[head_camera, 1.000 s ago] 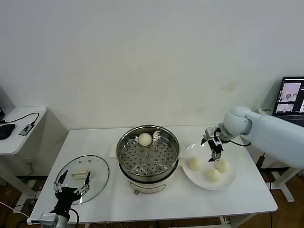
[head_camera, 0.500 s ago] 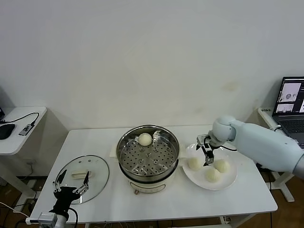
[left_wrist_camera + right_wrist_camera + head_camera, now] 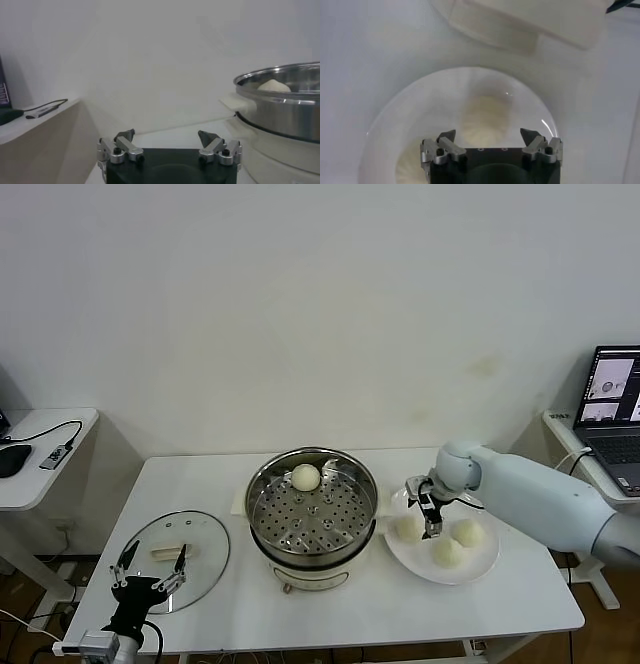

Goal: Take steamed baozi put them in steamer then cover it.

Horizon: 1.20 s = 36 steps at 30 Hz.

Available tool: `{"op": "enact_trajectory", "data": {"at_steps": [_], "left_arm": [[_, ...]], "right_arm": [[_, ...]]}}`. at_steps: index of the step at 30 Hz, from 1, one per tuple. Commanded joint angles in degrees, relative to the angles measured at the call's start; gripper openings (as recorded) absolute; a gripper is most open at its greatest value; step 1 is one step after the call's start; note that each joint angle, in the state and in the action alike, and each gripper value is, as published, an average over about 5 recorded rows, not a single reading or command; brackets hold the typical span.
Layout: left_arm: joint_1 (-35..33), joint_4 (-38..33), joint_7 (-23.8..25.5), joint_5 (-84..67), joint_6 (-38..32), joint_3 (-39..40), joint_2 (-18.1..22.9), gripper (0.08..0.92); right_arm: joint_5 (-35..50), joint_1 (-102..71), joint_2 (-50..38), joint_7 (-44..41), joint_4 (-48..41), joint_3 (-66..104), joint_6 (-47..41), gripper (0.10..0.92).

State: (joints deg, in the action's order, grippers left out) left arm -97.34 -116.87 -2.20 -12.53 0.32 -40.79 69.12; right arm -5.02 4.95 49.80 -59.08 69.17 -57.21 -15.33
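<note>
Plate [image 3: 385,120] edge cropped, bun [image 3: 485,117] perhaps untouched

The steamer [image 3: 312,519] sits at the centre of my counter [image 3: 500,604], with one baozi [image 3: 305,477] in its tray at twelve o'clock. At three o'clock lies the plate [image 3: 478,564] carrying three buns [image 3: 449,552]; my right gripper [image 3: 428,515] hangs above its nine o'clock bun. At nine o'clock lies the lid [image 3: 200,539], my left gripper [image 3: 149,576] at its eight o'clock rim.
</note>
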Motion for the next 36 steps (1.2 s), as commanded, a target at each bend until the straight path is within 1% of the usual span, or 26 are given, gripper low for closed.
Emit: {"op": "enact_trajectory", "data": {"at_steps": [1, 16, 22, 26, 30, 33, 36], "left_arm": [[0.0, 0.1, 0.0, 0.0, 0.0, -0.1, 0.0, 0.823], [0.0, 0.1, 0.0, 0.3, -0.1, -0.3, 0.2, 0.823], [0.2, 0.2, -0.1, 0.4, -0.3, -0.2, 0.4, 0.823], [0.5, 0.1, -0.1, 0.5, -0.3, -0.1, 0.3, 0.823], [0.5, -0.2, -0.1, 0.5, -0.2, -0.2, 0.1, 0.823], [0.5, -0.4, -0.1, 0.5, -0.2, -0.2, 0.0, 0.823], [0.4, -0.7, -0.1, 0.5, -0.2, -0.2, 0.0, 0.823]], "right_arm": [[-0.6, -1.8, 0.7, -0.1, -1.7, 0.8, -0.1, 0.781], [-0.6, -3.0, 1.1, 0.3, -2.1, 2.1, -0.4, 0.632], [-0.4, -1.7, 0.2, -0.5, -1.4, 2.4, 0.1, 0.585], [0.5, 0.4, -0.9, -1.1, 0.2, 2.5, 0.3, 0.573], [2.1, 4.0, -3.1, -1.3, 2.9, 1.6, 0.0, 0.542], [4.0, 7.9, -5.3, -1.6, 5.1, -0.1, -0.4, 0.517], [6.8, 13.2, -7.6, -2.0, 6.8, -2.3, -0.7, 0.51]]}}
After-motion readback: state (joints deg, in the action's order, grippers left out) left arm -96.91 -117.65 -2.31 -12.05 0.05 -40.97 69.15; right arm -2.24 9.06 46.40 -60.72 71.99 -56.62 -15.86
